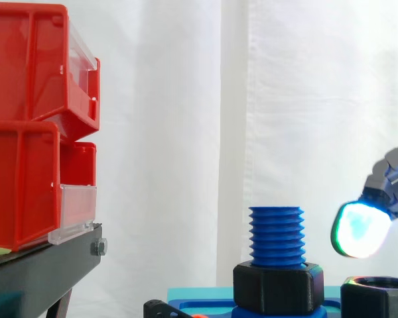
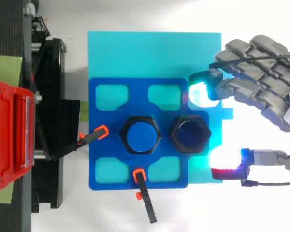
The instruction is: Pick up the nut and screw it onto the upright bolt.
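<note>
Black nut (image 2: 190, 134) sits loose beside the upright blue bolt (image 1: 276, 235).
From my remote station I see it resting on the blue plate (image 2: 111, 118), the hand (image 2: 261, 67) hovering just above, fingers apart, gripping nothing.

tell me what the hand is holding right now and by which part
Nothing is held. The hand is open, its glowing pads clear of the loose black nut that sits beside the blue bolt.
</note>
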You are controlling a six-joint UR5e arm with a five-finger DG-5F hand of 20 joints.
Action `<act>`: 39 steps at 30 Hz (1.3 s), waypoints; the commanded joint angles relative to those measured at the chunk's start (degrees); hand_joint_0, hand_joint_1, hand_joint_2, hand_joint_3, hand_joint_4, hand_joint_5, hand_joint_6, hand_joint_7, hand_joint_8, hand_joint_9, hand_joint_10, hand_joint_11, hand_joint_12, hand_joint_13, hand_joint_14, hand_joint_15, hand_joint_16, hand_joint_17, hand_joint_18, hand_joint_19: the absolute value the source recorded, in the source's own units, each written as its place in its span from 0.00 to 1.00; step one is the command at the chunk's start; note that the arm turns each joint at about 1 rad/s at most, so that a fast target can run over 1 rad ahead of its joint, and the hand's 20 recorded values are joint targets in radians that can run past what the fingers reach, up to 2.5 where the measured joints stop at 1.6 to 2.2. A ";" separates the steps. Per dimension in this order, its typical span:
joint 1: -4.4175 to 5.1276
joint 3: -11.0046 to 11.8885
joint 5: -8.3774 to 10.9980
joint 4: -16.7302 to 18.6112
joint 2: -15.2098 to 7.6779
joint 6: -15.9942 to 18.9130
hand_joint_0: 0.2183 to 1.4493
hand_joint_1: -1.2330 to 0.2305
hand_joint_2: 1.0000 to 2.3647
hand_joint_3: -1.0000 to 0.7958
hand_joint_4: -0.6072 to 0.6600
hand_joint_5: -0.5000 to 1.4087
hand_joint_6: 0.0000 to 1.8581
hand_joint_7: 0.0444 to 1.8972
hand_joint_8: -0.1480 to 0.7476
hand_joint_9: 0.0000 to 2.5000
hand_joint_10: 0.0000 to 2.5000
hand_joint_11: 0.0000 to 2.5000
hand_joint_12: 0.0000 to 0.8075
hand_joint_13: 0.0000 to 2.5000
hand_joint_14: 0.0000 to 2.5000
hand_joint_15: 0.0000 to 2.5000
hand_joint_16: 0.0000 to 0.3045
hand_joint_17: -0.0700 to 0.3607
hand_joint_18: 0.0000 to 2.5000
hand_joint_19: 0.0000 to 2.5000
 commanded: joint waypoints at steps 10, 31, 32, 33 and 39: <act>0.31 0.03 0.48 7.77 0.01 -5.63 0.15 0.28 0.00 0.28 0.68 0.13 0.27 0.42 0.51 0.13 0.00 0.02 0.55 0.11 0.00 0.00 0.21 0.49 0.10 0.03; 1.28 0.03 5.05 8.47 -0.08 -6.15 0.15 0.27 0.00 0.28 0.69 0.13 0.27 0.43 0.51 0.13 0.00 0.03 0.55 0.10 0.00 0.00 0.21 0.50 0.11 0.03; 1.37 0.03 5.76 8.83 -0.17 -6.51 0.15 0.27 0.00 0.28 0.69 0.13 0.27 0.43 0.51 0.13 0.00 0.02 0.55 0.10 0.00 0.00 0.21 0.50 0.11 0.03; 1.45 -0.06 6.11 9.09 -0.17 -6.68 0.15 0.27 0.00 0.28 0.69 0.13 0.27 0.43 0.51 0.13 0.00 0.02 0.55 0.10 0.00 0.00 0.21 0.50 0.11 0.03; 2.16 0.03 8.92 11.73 -2.37 -7.12 0.15 0.27 0.00 0.28 0.69 0.13 0.27 0.43 0.52 0.13 0.00 0.02 0.55 0.10 0.00 0.00 0.21 0.50 0.11 0.03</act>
